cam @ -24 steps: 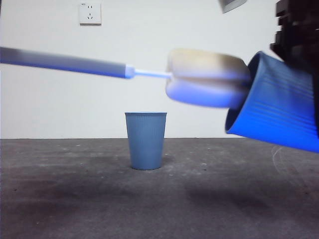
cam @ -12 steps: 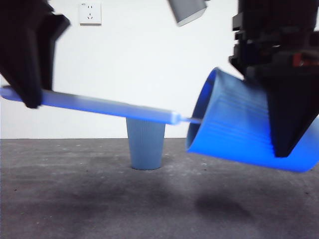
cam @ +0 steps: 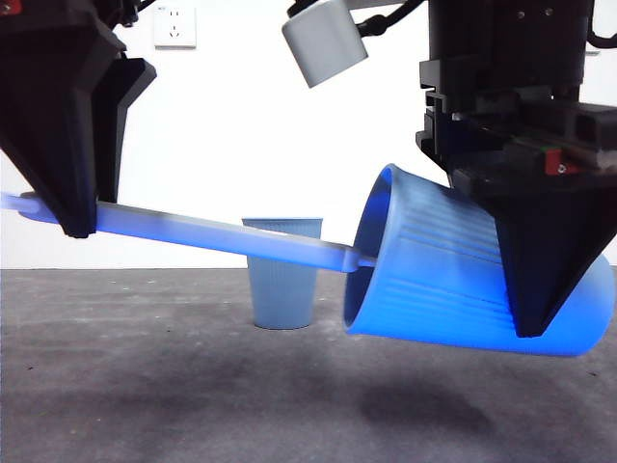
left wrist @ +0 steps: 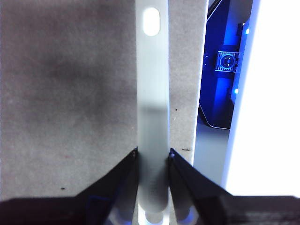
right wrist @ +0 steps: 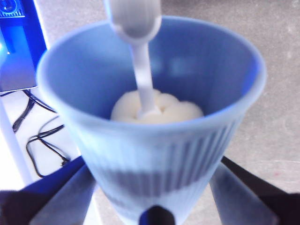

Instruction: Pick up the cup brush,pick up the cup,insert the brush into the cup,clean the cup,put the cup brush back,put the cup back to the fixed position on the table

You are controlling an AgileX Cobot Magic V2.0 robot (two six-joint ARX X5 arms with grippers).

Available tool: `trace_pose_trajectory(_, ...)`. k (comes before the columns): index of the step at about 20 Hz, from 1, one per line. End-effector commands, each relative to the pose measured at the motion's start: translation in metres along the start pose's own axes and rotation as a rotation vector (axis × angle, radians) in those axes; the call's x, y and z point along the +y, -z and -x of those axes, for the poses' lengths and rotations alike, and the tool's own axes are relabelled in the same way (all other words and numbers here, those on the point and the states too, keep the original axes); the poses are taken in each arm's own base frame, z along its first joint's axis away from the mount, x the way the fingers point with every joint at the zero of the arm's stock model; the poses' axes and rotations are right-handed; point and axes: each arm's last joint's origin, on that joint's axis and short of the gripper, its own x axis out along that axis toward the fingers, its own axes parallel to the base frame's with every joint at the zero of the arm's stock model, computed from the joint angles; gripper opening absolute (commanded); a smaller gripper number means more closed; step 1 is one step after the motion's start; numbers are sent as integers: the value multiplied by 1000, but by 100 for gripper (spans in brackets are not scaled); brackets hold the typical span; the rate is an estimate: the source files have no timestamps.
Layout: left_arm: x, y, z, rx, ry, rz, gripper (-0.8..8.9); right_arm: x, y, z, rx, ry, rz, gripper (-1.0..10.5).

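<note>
We see the right hand [cam: 530, 333] clamped on the cup [cam: 453, 270], its two jaws pressed against the ribbed sides, holding it tipped on its side above the tabletop [cam: 193, 386], mouth turned toward the other arm. The left hand [left wrist: 153, 152] is closed tight around the grey handle of the cup brush [cam: 212, 234], which slants down across the front view into the cup's mouth. In the right wrist view the cream sponge head [right wrist: 157, 110] sits deep inside the cup, at its bottom. A second blue cup [cam: 281, 272] stands upright on the tabletop behind the handle, toward the far edge.
</note>
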Motion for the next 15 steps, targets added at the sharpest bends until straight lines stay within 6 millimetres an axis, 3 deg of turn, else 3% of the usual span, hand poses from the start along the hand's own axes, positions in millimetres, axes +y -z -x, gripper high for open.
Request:
trace_pose_trajectory(1,5,9,5,5,-20,63,-9,1,0,1,17,5,-1,-17)
trace_pose_trajectory(7,7,47,40,-21,-81,164,-9,1,0,1,20,3,-21,-17)
trace_pose_trajectory(12,-5,80,69,-54,-126,220,-9,0,-1,1,5,11,-26,-17)
trace_pose_trajectory(15,-8,84,73,-71,-123,222,-9,-1,-4,1,-21,24,-31,-17)
